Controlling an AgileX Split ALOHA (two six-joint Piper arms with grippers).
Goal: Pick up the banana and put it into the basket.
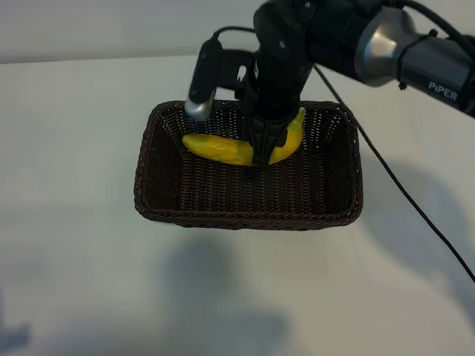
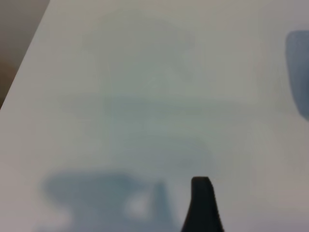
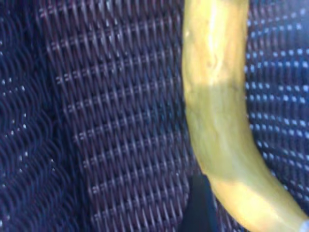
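1. The banana (image 1: 223, 148) lies on the floor of the basket (image 1: 245, 211), directly beneath the right gripper (image 1: 261, 152), whose jaws stand apart with nothing between them
2. Judged from this, the drop is done; lift straight up so neither finger drags the fruit
3. Clear the rim before swinging aside
4. The left gripper (image 2: 203, 205) idles over bare table (image 2: 145, 96), one dark finger showing; I cannot tell its jaw state from the pictures

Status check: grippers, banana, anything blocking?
Right gripper over the basket, jaws open, nothing held. Banana lies in the basket. Left gripper parked over bare table, open. Nothing in the way.
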